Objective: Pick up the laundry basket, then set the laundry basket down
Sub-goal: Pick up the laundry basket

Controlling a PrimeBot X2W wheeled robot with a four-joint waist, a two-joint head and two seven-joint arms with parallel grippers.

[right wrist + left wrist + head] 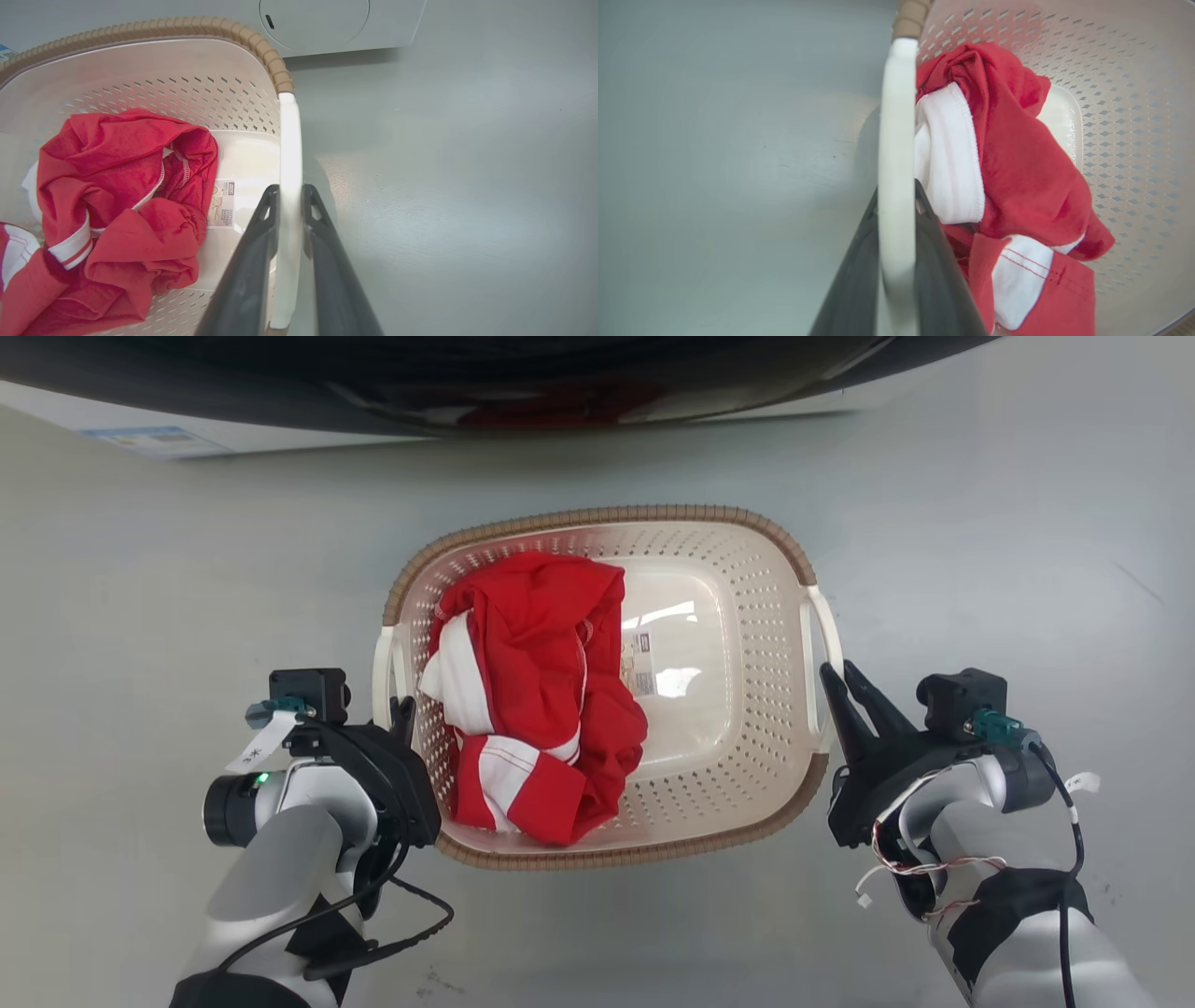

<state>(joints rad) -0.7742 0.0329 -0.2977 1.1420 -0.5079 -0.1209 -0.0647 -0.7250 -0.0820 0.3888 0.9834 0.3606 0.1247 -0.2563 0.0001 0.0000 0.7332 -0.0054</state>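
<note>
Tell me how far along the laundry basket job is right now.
Done: the approach; both arms sit at the sides of the laundry basket. In hand: the grasp; the left end effector is clamped on the left handle, and the right end effector looks closed on the right handle. Left: the lift, which I cannot confirm against the grey floor, then the set-down.

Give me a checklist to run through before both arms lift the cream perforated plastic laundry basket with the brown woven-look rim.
1. Left gripper on the cream perforated plastic laundry basket's white left handle: fingers flush on both sides, ok.
2. Right gripper on the white right handle: fingers straddle it, firm clamp cannot tell.
3. Crumpled red-and-white garment inside, nothing over the rim: ok.
4. Load balance: garment bunched toward the left handle, not ok; may tilt.
5. Gap to the white appliance beyond: floor visible between, ok.
</note>
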